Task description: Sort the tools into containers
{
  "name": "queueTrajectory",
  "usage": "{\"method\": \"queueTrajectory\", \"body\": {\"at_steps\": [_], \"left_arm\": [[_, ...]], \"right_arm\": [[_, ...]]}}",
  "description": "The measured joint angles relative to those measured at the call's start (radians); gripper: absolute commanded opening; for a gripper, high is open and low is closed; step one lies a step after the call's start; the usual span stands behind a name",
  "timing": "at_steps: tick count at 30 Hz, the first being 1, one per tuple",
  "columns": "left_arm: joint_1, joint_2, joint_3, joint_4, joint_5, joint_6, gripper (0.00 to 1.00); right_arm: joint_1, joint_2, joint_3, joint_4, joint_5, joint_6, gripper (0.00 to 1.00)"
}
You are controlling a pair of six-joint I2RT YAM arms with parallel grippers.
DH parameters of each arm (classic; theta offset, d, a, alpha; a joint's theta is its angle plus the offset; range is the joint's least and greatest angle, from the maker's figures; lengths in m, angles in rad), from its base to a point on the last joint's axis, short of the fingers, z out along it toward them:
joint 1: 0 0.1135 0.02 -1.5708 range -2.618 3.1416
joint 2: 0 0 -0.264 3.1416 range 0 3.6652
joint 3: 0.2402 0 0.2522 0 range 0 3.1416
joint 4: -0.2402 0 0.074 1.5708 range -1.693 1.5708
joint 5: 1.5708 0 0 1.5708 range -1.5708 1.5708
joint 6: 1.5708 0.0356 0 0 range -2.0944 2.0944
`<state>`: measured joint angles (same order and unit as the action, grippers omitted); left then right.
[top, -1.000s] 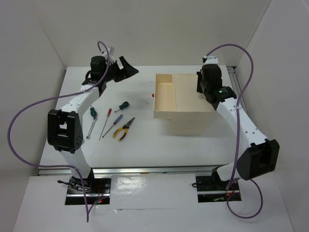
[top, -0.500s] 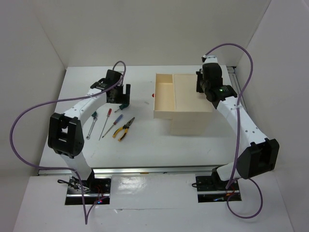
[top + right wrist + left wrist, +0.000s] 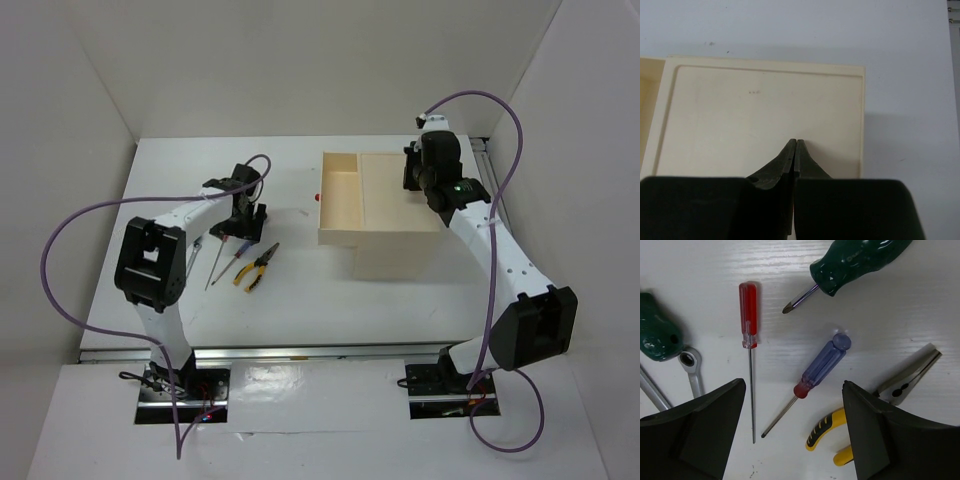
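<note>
Low over the tools lying on the white table, my left gripper (image 3: 794,384) (image 3: 243,215) is open and straddles the purple-handled screwdriver (image 3: 822,365) without touching it. Left of that tool lies a red-handled screwdriver (image 3: 748,315), and a green-handled one (image 3: 860,260) lies above. The yellow-black pliers (image 3: 826,430) (image 3: 257,266) sit by the right finger (image 3: 880,435). At the left edge are a second green handle (image 3: 655,335) and a silver wrench (image 3: 690,367). The containers are drawers of a beige box (image 3: 400,195); one drawer (image 3: 340,195) stands pulled out. My right gripper (image 3: 796,142) (image 3: 418,170) is shut, empty, over the box top (image 3: 760,110).
The near side wall of the box shows below its top. A small red knob (image 3: 317,197) shows at the open drawer's left end. White walls close in the table at the left, back and right.
The left arm swung from the back of the table forward and down over the tools, its wrist now pointing steeply down. The right arm has not moved.
</note>
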<state>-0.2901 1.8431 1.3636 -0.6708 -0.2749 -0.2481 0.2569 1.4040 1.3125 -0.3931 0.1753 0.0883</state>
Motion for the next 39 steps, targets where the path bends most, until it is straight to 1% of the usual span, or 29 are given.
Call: {"method": "queueTrajectory", "body": {"at_steps": [2, 4, 5, 6, 7, 15, 17, 19, 20, 21, 22, 23, 28, 31, 34, 36, 39], "left_arm": [[0.003, 0.034, 0.000, -0.002, 0.010, -0.003, 0.88], [0.007, 0.052, 0.000, -0.001, 0.021, -0.009, 0.84], [0.008, 0.058, 0.000, -0.001, 0.026, -0.013, 0.84], [0.008, 0.061, 0.000, -0.001, 0.031, -0.014, 0.80], [0.008, 0.064, 0.000, 0.001, 0.036, -0.016, 0.78], [0.005, 0.094, 0.000, 0.020, 0.079, -0.017, 0.70], [0.005, 0.106, 0.000, 0.021, 0.093, -0.017, 0.70], [0.005, 0.117, 0.005, 0.020, 0.104, -0.020, 0.59], [0.005, 0.119, 0.008, 0.021, 0.111, -0.023, 0.51], [0.005, 0.124, 0.010, 0.022, 0.119, -0.024, 0.40], [0.005, 0.127, 0.014, 0.021, 0.126, -0.027, 0.11], [0.005, 0.131, 0.018, 0.023, 0.127, -0.029, 0.00], [0.001, 0.132, 0.023, 0.019, 0.109, -0.023, 0.00], [-0.002, 0.126, 0.022, 0.012, 0.097, -0.043, 0.00], [-0.011, 0.124, 0.030, -0.026, 0.067, -0.061, 0.00], [-0.018, 0.124, 0.067, -0.090, 0.033, -0.079, 0.00], [-0.035, 0.108, 0.189, -0.193, -0.031, -0.121, 0.00]], "right_arm": [[0.000, -0.001, -0.004, 0.005, -0.001, 0.000, 0.00], [0.000, -0.002, -0.005, 0.007, -0.001, 0.000, 0.00], [0.000, -0.002, -0.005, 0.007, -0.002, 0.000, 0.00], [0.000, -0.002, -0.005, 0.007, -0.002, 0.000, 0.00], [0.000, -0.003, -0.006, 0.008, -0.001, 0.000, 0.00], [0.000, -0.008, -0.012, 0.012, 0.000, 0.000, 0.00], [0.000, -0.008, -0.012, 0.012, 0.000, 0.000, 0.00], [0.000, -0.008, -0.012, 0.012, 0.001, 0.000, 0.00], [0.000, -0.008, -0.012, 0.012, 0.001, 0.000, 0.00], [0.000, -0.008, -0.012, 0.012, 0.001, 0.000, 0.00], [0.000, -0.008, -0.012, 0.012, 0.002, 0.000, 0.00], [0.000, -0.008, -0.012, 0.012, 0.004, 0.001, 0.00], [0.000, -0.008, -0.012, 0.012, 0.006, 0.001, 0.00], [0.000, -0.008, -0.012, 0.012, 0.006, 0.001, 0.00], [0.000, -0.008, -0.012, 0.012, 0.007, 0.001, 0.00], [0.000, -0.008, -0.012, 0.012, 0.007, 0.001, 0.00], [0.000, -0.008, -0.012, 0.012, 0.008, 0.001, 0.00]]}}
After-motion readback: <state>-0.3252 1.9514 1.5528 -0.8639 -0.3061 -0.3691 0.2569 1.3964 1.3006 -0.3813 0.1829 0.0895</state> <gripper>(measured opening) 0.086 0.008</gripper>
